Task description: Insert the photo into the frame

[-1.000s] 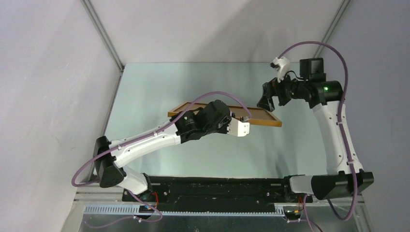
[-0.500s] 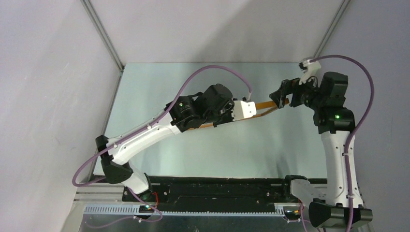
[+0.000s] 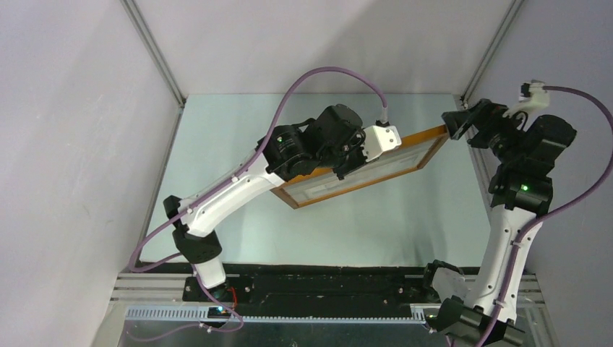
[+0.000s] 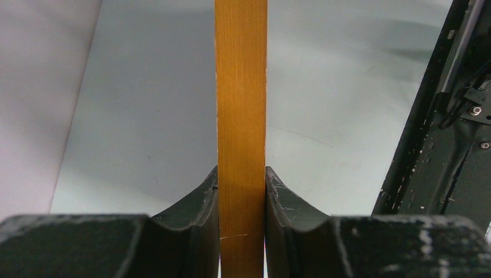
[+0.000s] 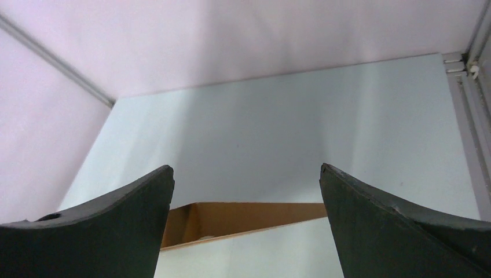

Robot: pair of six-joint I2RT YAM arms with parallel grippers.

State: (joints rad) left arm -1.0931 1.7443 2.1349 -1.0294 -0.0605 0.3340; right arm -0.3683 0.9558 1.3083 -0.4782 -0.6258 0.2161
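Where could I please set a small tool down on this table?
The table is bare at far left, between the left wall and the left arm, and along the near strip between the frame and the arm bases. Crowded at far right: left fingers clamp the frame, open right fingers by its corner.

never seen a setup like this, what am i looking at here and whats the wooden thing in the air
These are two white robot arms bolted at the near edge of a pale blue-green table. The wide picture comes from a fixed camera above and behind them. The other two come from a camera on each wrist, looking out past that arm's own fingers. The wooden thing is a thin light-wood rectangular picture frame, held tilted above the table. The left end effector is shut on its moulding, as the left wrist view shows. The right end effector is open near the frame's right corner, holding nothing.
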